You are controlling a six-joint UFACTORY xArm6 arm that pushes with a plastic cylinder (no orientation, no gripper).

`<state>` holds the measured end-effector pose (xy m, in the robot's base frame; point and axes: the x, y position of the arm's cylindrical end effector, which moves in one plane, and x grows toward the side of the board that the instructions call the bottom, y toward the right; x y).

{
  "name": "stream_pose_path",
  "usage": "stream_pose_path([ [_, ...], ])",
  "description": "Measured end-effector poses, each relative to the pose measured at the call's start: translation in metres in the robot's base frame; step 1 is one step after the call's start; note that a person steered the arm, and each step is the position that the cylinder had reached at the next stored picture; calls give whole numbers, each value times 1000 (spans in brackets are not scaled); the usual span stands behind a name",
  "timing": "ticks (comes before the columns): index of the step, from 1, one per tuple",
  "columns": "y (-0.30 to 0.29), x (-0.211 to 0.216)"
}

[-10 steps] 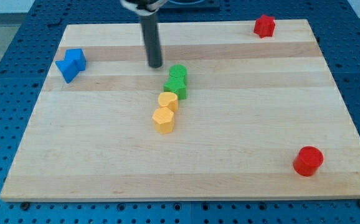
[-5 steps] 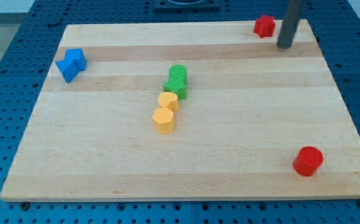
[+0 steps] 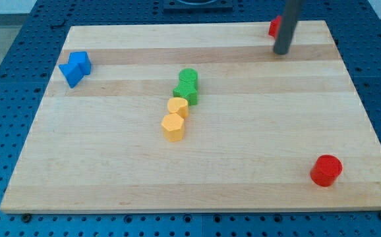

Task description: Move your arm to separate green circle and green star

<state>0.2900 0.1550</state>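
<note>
Camera view, my tip [image 3: 282,52] well right of touching green circle [image 3: 188,77], green star [image 3: 186,93]

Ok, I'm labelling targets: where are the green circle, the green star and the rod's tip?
green circle block [image 3: 188,76], camera view, top face.
green star block [image 3: 186,93], camera view, top face.
my tip [image 3: 281,52], camera view, rod's very end.

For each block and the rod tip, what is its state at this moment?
green circle: touching green star
green star: touching yellow block below
yellow blocks: two, touching
blue blocks: two, touching, left edge
red block: partly hidden by rod
red cylinder: alone, lower right
my tip: far from greens
</note>
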Motion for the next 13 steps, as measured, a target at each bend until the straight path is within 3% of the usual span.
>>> stream_pose_path([
  [2, -56, 8],
  [7, -74, 17],
  [10, -106, 91],
  [13, -213, 104],
])
